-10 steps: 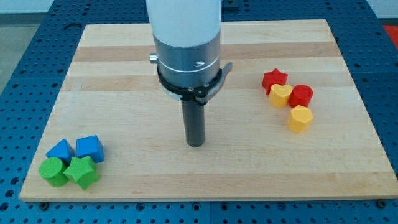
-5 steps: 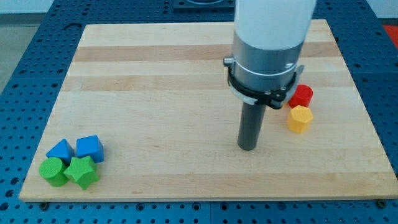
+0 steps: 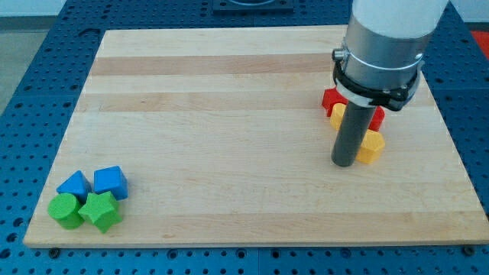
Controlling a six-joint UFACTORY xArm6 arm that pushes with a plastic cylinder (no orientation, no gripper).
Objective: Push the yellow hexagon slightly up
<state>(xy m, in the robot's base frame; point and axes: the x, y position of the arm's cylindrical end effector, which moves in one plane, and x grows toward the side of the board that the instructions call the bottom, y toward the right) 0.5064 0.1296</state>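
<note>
The yellow hexagon [image 3: 371,147] lies on the wooden board at the view's right, partly hidden behind my rod. My tip [image 3: 343,163] rests on the board just left of and slightly below the hexagon, close to or touching it. Above the hexagon sit a red star [image 3: 329,98], a yellow block [image 3: 336,114] and a red block [image 3: 377,118], all partly hidden by the rod and arm body.
A blue triangle-like block [image 3: 73,184], a blue cube [image 3: 110,181], a green cylinder [image 3: 63,209] and a green star [image 3: 100,211] cluster at the bottom left of the wooden board [image 3: 191,114]. The board's right edge is near the hexagon.
My rod has moved steadily to the right, from the board's middle to beside the yellow hexagon. No block has visibly moved.
</note>
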